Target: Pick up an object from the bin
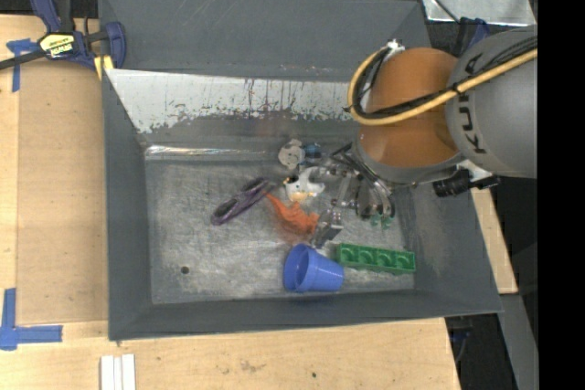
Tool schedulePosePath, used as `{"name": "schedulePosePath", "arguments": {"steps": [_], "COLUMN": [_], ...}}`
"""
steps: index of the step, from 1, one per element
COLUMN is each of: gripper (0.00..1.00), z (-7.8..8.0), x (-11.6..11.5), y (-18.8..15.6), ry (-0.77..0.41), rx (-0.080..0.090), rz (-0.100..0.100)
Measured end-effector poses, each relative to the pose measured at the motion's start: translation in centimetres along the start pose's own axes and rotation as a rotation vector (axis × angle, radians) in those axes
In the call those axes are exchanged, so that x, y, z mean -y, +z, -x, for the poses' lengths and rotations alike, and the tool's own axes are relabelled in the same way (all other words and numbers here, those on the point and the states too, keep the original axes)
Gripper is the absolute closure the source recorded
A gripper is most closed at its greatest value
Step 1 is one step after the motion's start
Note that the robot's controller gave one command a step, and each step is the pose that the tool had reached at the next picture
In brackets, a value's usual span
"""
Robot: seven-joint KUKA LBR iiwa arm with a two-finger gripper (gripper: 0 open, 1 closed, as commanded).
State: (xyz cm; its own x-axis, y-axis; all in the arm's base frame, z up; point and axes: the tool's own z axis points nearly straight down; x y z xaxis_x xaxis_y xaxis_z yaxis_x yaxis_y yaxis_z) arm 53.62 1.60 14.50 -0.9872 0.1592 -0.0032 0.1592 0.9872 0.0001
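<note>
Orange piece [291, 213] just left of the gripper [333, 220], blue cup [311, 271] and green block [377, 258] close below it, open bin floor [187, 242] farther left beyond the purple tool [239, 199]

Dark capital letters stand on the grey housing of the arm [503, 105]. Only "KUK" can be read, turned sideways, just beside the orange cover [407, 114].

Blue cup [311, 271]: tipped on its side, lower centre of frame. Green studded block [377, 258]: flat, just right of the cup. Orange piece [292, 213]: just above the cup, small white item [303, 188] above it. Purple handled tool [239, 201]: aslant, left of centre.
</note>
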Motion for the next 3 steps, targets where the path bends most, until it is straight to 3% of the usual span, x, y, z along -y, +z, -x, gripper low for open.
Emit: {"name": "schedulePosePath", "arguments": {"steps": [1, 2, 3], "gripper": [0.0, 0.0, 1.0], "z": [-0.2, 0.1, -0.1], "x": [-0.2, -0.6, -0.2], "y": [0.8, 5.4, 5.4], "ry": [0.08, 0.219, 0.236], "rx": [-0.001, 0.019, 0.011], "rz": [0.0, 0.009, 0.001]}}
